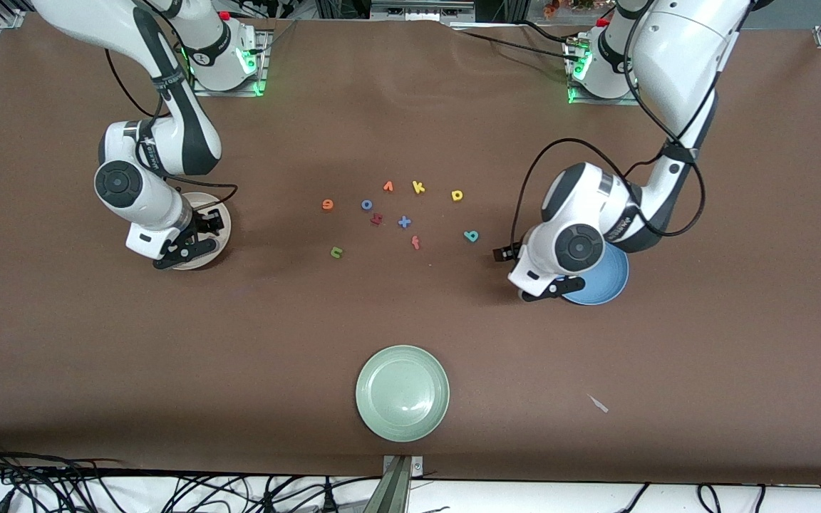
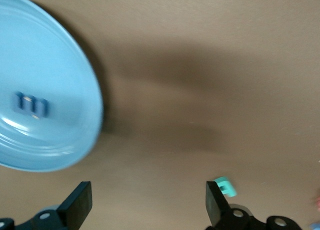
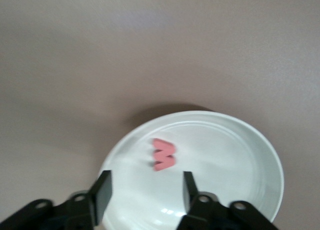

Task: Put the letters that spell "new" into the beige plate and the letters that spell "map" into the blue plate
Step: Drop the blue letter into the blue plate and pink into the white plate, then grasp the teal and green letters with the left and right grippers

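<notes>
My right gripper hangs open over the beige plate. The pinkish-red w lies loose in that plate, just past the fingertips. My left gripper is open and holds nothing, over bare table beside the blue plate, where the blue m lies. At mid-table lie the green n, orange e, teal letter and yellow looped letter.
Among the loose letters are a blue o, orange v, yellow k, red f, blue x and a dark red letter. A pale green plate sits nearest the front camera.
</notes>
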`<act>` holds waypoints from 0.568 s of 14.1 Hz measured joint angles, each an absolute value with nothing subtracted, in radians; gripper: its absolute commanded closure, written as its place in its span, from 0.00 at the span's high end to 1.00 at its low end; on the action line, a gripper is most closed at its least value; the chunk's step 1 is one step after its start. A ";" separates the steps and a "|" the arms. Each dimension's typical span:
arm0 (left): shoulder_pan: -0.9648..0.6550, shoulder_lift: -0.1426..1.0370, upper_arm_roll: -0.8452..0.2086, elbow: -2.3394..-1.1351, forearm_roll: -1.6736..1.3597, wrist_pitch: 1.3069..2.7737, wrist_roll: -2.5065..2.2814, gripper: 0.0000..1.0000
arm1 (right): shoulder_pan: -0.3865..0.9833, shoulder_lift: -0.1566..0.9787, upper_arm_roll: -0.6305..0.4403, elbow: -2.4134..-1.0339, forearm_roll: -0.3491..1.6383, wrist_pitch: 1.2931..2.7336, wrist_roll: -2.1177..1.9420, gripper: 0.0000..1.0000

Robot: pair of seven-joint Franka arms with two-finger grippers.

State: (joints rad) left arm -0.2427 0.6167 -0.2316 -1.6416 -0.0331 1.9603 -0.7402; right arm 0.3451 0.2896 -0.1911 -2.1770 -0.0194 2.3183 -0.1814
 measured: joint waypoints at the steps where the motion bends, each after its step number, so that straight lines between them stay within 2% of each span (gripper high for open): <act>1: -0.263 0.625 -0.233 -1.643 -0.033 1.987 -0.807 1.00 | 0.348 0.285 -0.167 -2.135 -0.015 2.269 -0.113 1.00; 5: -0.344 0.670 -0.235 -1.657 -0.034 2.086 -1.109 1.00 | 0.361 0.311 -0.046 -2.026 -0.003 2.217 0.230 1.00; 8: -0.379 0.681 -0.235 -1.711 -0.034 2.197 -1.197 1.00 | 0.364 0.397 0.039 -1.939 0.012 2.222 0.486 1.00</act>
State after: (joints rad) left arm -0.3792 0.6808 -0.2351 -1.7114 -0.0344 2.1972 -1.1968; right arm 0.3644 0.3969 0.0391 -1.9388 0.0121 2.2217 0.4862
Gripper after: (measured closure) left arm 0.000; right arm 0.000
